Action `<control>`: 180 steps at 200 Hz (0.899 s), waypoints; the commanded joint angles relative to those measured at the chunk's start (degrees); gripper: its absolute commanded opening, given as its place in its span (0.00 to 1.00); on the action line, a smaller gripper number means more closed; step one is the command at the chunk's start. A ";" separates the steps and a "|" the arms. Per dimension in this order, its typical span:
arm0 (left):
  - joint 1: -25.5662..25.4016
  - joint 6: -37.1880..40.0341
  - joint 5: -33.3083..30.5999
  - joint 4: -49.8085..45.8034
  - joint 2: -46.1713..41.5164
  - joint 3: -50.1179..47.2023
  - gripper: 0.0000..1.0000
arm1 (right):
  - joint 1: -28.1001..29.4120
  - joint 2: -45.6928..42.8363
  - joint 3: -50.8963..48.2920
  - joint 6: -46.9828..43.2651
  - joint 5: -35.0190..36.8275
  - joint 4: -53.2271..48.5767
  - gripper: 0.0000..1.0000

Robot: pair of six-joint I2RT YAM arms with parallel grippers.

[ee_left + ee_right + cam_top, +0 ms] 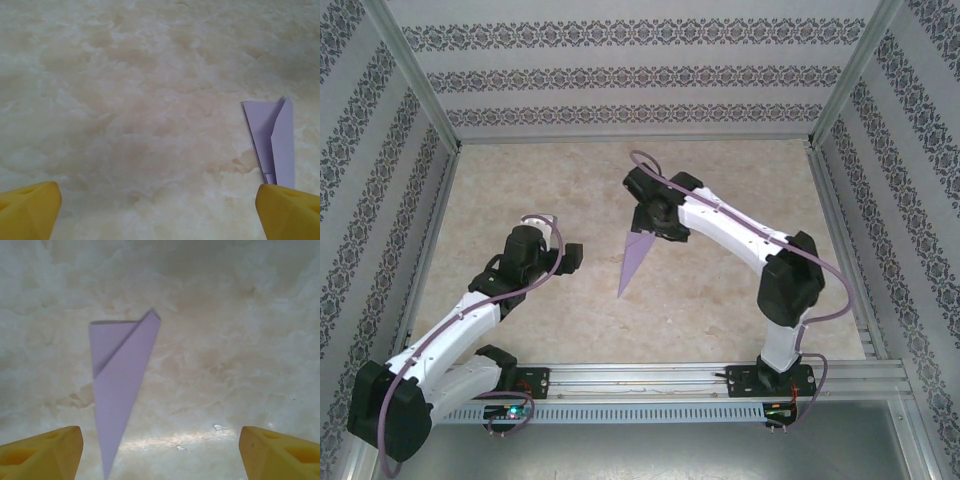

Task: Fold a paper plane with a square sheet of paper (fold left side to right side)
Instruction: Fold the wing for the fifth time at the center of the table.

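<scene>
While judging the folding as finished, noting paper plane [633,262] lying flat on the table [520,180] mid-scene, tip pointing near, resting loose on the surface and not sitting in any container. Seeing right gripper [160,452] hovering over its far end, fingers spreading wide, gripping nothing, probably leaving it free there. Seeing left gripper [160,210] sitting just left of it, likewise gaping wide and empty, likely keeping out of the way.
</scene>
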 commanded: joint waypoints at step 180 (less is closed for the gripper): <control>2.14 -1.44 -0.57 -2.03 -3.17 -3.69 1.00 | 5.93 29.75 23.19 5.34 2.99 -8.70 0.58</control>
